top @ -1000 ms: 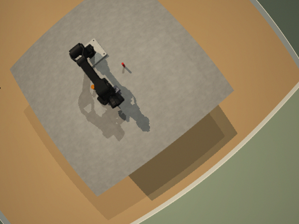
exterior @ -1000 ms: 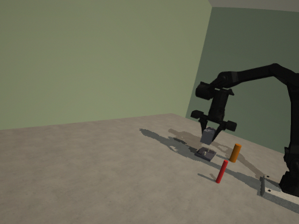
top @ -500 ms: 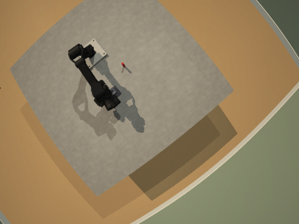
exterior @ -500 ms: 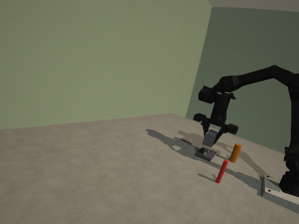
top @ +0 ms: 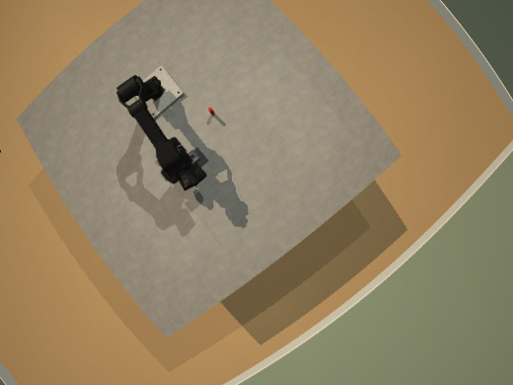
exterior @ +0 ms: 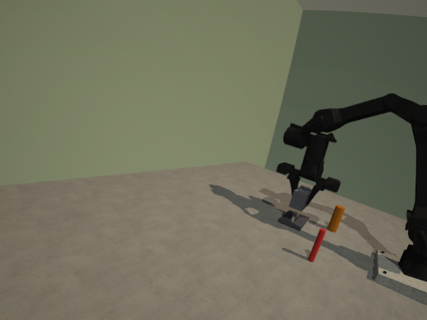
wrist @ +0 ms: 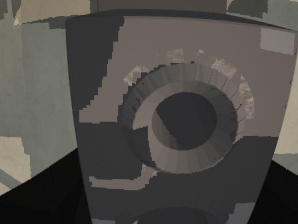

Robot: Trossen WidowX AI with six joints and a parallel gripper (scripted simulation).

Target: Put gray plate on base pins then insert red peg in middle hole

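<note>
The gray plate [exterior: 300,198] [wrist: 100,155] is steeply tilted, broad face toward the exterior camera. My gripper [exterior: 302,197] is shut on it and holds it just above the dark base [exterior: 288,221] [top: 202,158]. A narrow gap shows between them, with a pale pin [exterior: 293,219] standing on the base. In the wrist view the plate fills the middle, with one round hole in full and another cut off at the bottom. The red peg [top: 211,111] [exterior: 317,245] stands on the table, apart from the base. In the top view the arm hides the plate's fit over the pins.
An orange peg [exterior: 336,218] stands on the table between the base and the arm's foot; the arm hides it in the top view. A pale mounting slab [top: 170,81] [exterior: 400,283] lies under the arm's foot.
</note>
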